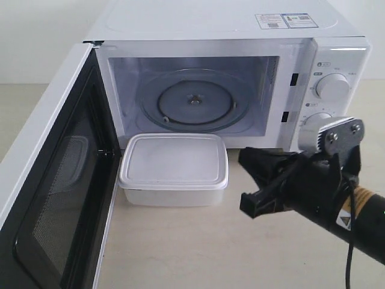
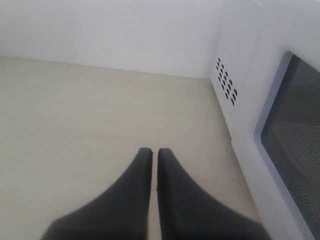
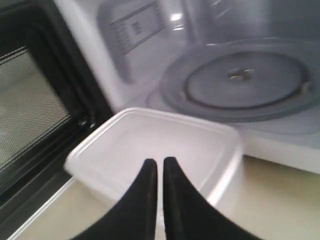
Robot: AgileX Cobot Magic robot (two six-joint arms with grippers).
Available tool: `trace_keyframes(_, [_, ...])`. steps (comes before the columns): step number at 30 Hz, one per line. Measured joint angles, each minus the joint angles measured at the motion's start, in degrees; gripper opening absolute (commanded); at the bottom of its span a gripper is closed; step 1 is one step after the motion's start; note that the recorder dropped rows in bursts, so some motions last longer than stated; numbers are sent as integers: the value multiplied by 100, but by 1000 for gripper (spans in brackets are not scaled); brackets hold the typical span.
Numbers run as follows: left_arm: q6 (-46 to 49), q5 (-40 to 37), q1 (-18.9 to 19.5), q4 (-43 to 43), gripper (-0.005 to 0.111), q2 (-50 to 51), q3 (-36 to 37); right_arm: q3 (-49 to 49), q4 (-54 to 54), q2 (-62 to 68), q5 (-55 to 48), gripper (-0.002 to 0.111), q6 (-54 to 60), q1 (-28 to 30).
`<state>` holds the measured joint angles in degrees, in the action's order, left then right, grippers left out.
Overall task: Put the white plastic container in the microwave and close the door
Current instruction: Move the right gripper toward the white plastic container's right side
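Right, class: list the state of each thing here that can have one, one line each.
door: wide open
white plastic container: lid on, standing on the table outside the microwave
turntable: nothing on it
left gripper: shut, empty
right gripper: shut, empty

Left gripper (image 2: 154,150) closed; right gripper (image 3: 160,161) closed, arm outstretched.

Beige tabletop (image 1: 180,241), plain white wall (image 1: 36,36)
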<state>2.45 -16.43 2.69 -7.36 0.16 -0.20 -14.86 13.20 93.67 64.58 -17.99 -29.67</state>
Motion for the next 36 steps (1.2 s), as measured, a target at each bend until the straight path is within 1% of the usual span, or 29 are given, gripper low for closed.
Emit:
trace_keyframes(4, [0, 0, 0, 0, 4, 0, 0, 0, 850, 111, 11, 0, -61, -9])
trace_keyframes(9, [0, 0, 0, 0, 4, 0, 0, -96, 1110, 145, -240, 0, -118, -9])
trace_keyframes(11, [0, 0, 0, 0, 4, 0, 0, -223, 1255, 167, -313, 0, -223, -9])
trace_keyframes(15, [0, 0, 0, 0, 4, 0, 0, -778, 1805, 581, -367, 0, -262, -9])
trace_keyframes(17, [0, 0, 0, 0, 4, 0, 0, -1081, 1903, 929, -289, 0, -246, -9])
trace_keyframes(20, [0, 0, 0, 0, 4, 0, 0, -1376, 2168, 1523, 321, 0, -63, -9])
trace_keyframes(23, [0, 0, 0, 0, 4, 0, 0, -1532, 2497, 1783, 340, 0, 108, -21])
trace_keyframes(26, [0, 0, 0, 0, 4, 0, 0, -1557, 2585, 1795, 16, 0, 331, -236])
trace_keyframes(28, [0, 0, 0, 0, 4, 0, 0, -1590, 2567, 1817, -187, 0, 606, -523])
trace_keyframes(32, [0, 0, 0, 0, 4, 0, 0, -1714, 2147, 1816, -571, 0, 727, -909])
trace_keyframes(36, [0, 0, 0, 0, 4, 0, 0, -1763, 1600, 1816, -411, 0, 588, -964])
